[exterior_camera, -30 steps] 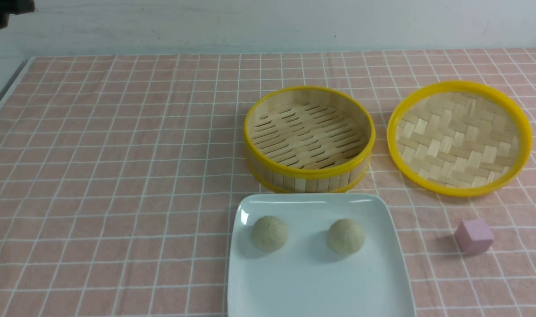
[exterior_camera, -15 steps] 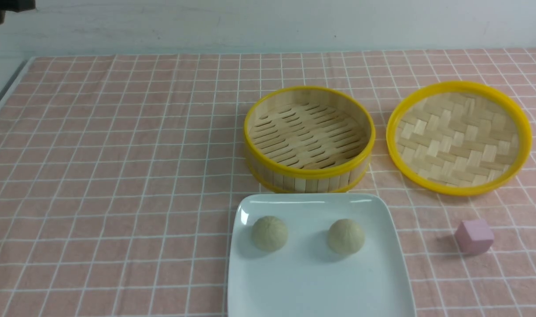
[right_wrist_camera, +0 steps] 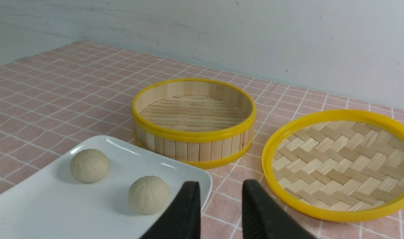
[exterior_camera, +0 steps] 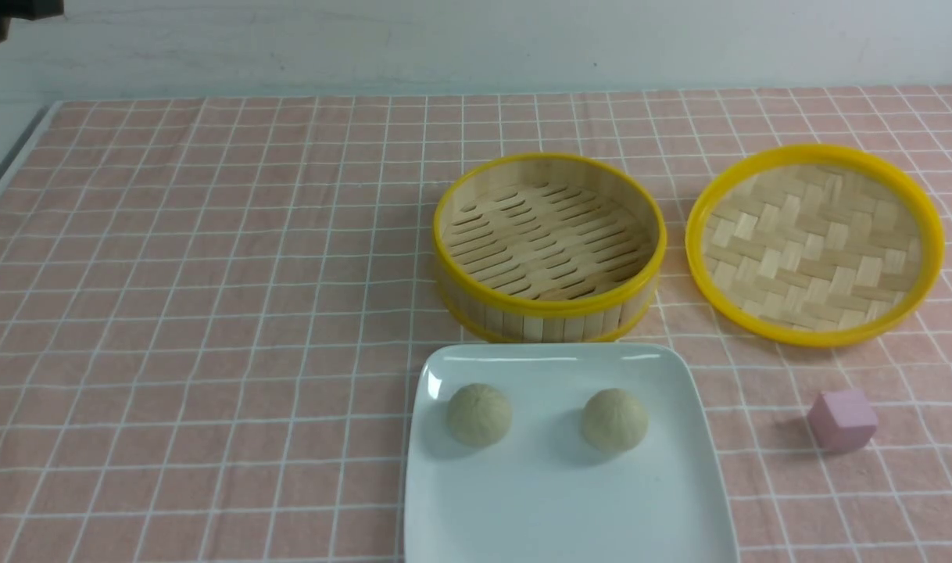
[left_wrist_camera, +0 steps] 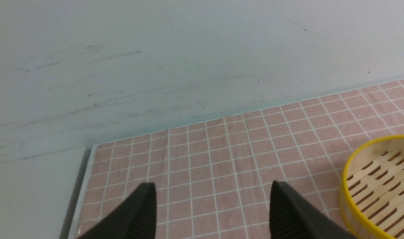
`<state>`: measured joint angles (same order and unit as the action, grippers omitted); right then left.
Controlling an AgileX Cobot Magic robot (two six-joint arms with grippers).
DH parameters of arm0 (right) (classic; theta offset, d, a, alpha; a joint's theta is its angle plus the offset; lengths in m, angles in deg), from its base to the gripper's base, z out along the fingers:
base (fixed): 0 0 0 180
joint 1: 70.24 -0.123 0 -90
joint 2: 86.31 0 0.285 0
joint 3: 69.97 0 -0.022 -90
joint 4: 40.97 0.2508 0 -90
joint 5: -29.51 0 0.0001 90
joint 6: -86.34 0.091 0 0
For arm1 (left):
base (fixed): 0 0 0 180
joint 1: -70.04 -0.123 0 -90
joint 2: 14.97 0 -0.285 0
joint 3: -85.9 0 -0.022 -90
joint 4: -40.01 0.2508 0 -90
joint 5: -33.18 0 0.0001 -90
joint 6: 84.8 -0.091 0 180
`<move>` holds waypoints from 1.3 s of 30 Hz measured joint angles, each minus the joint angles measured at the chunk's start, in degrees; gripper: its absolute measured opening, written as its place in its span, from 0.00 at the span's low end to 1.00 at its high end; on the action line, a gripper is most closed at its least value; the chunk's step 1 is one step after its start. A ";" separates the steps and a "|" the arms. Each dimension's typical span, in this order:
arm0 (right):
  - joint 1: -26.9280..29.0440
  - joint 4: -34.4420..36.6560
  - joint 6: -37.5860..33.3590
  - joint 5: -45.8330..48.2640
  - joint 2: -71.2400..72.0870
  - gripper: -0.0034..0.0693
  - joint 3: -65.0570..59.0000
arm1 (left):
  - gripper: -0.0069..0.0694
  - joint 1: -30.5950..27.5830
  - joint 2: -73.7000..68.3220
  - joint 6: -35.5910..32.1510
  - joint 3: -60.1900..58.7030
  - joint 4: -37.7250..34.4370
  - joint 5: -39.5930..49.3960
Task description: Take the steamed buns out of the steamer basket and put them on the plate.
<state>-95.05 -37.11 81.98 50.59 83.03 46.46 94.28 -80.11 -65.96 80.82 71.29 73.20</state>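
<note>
Two pale steamed buns point(exterior_camera: 479, 414) point(exterior_camera: 614, 420) rest side by side on the white plate point(exterior_camera: 562, 500) at the table's front. Behind the plate stands the steamer basket point(exterior_camera: 550, 306), with nothing on its slatted floor. My right gripper point(right_wrist_camera: 221, 182) is held well above the table, pointing toward the plate's corner. Its jaws stand a narrow gap apart with nothing between them. My left gripper point(left_wrist_camera: 212, 184) is open wide and empty above the table's far left, with the basket's rim point(left_wrist_camera: 346, 186) off to its side. Neither gripper shows in the front view.
The basket's woven, yellow-rimmed lid point(exterior_camera: 816, 246) lies face up to the right of the basket. A small pink cube point(exterior_camera: 842, 421) sits right of the plate. The pink checked cloth ends at the grey wall behind and at the table's left edge point(left_wrist_camera: 79, 186).
Nothing on the table has moved. The dark piece in the front view's top left corner has drawn up slightly.
</note>
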 joint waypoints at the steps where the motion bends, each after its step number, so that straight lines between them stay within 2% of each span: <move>1: 0.00 -0.04 0.00 0.00 0.00 0.33 0.00 | 0.70 0.00 0.00 0.00 0.00 0.00 0.00; 9: 0.35 -0.54 0.01 -2.61 0.00 0.34 -5.08 | 0.69 0.00 0.00 0.00 0.00 -0.05 -0.05; 14: 6.31 -0.79 0.01 0.43 0.00 0.34 -9.62 | 0.69 0.00 0.00 0.00 0.00 -0.05 -0.05; 20: 17.33 0.85 0.01 2.58 0.00 0.35 -10.33 | 0.68 0.00 0.00 0.00 0.00 -0.05 -0.05; 26: 23.19 1.31 0.06 1.83 0.00 0.37 -11.01 | 0.68 0.00 0.00 0.00 0.00 -0.05 -0.05; 39: 25.10 1.74 0.13 -0.01 0.00 0.37 -14.53 | 0.68 0.00 0.00 0.00 0.00 0.00 -0.17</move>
<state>-69.94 -35.38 82.11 50.58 83.03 31.93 94.28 -80.11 -65.96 80.82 71.29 73.04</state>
